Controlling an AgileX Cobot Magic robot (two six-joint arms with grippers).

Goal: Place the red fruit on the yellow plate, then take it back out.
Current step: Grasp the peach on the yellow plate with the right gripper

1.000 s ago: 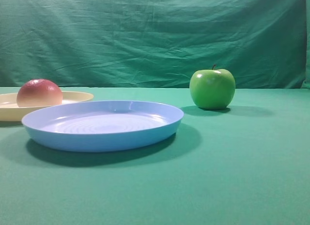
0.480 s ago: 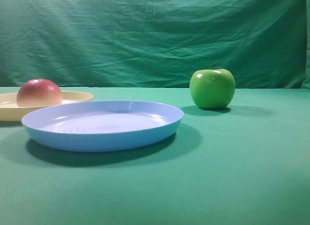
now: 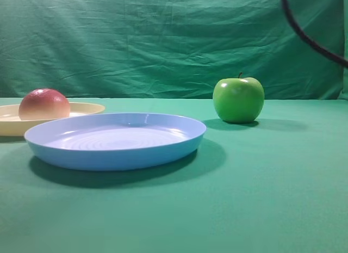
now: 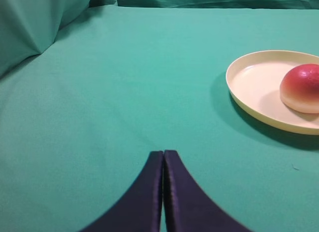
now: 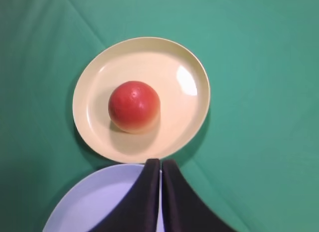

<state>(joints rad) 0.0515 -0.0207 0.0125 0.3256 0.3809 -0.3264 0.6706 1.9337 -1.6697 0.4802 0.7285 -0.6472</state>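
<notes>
The red fruit (image 5: 134,106) sits on the yellow plate (image 5: 189,112), so step 1 of 2 looks done and removal remains, with the right end effector (image 5: 160,164) overhead and the left end effector (image 4: 163,157) nearby both closed and empty.

At the bottom centre of the frame you see the left gripper (image 4: 163,154), its two dark fingers (image 4: 144,192) pressed together with no gap and nothing between them, over bare green cloth (image 4: 124,82). At the right edge sits the yellow plate (image 4: 249,85), partly cut off by the frame. The red fruit (image 4: 301,87) rests inside it, toward the plate's right side.
</notes>
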